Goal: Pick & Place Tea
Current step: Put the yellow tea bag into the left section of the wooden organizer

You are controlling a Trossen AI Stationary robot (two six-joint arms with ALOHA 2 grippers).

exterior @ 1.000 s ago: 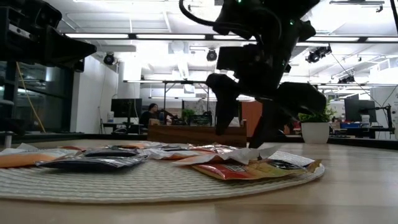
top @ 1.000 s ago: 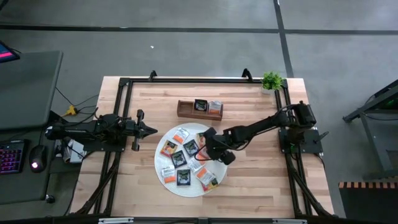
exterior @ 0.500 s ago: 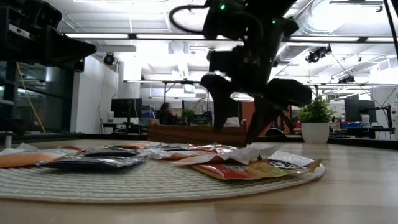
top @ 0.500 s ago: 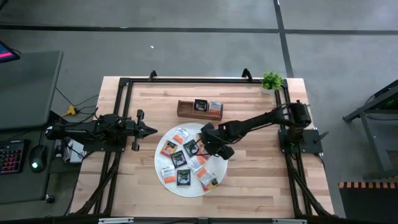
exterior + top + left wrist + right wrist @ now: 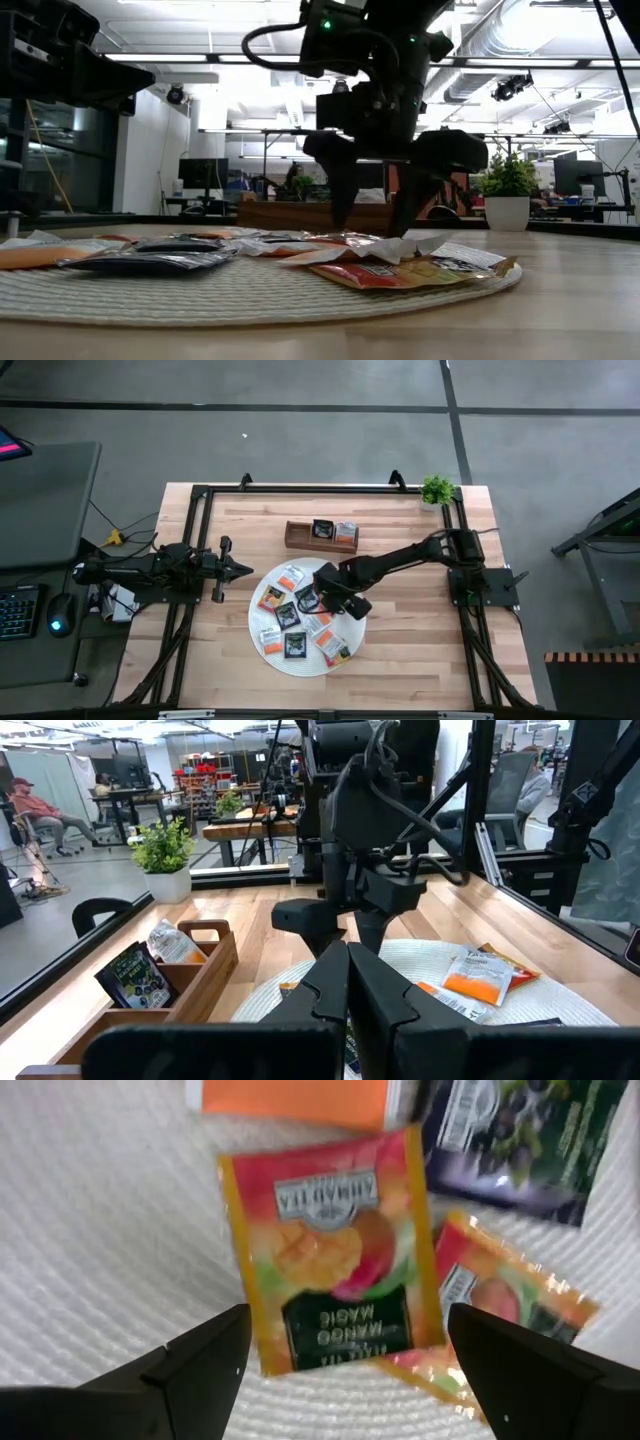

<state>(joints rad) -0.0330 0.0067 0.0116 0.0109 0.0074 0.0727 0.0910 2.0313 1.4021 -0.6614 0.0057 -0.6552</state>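
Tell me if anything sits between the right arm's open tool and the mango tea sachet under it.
Nothing visible does. The right tool hangs open above the mango sachet on the white mat, with bare space between. Another sachet is tucked under its edge, close enough to get caught too.

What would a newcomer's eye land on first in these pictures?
The right gripper first: it hangs open just above the round white mat at the table's middle, over an orange mango sachet. Then the scattered tea sachets on the mat, and the wooden tray behind. The left gripper waits beside the mat.
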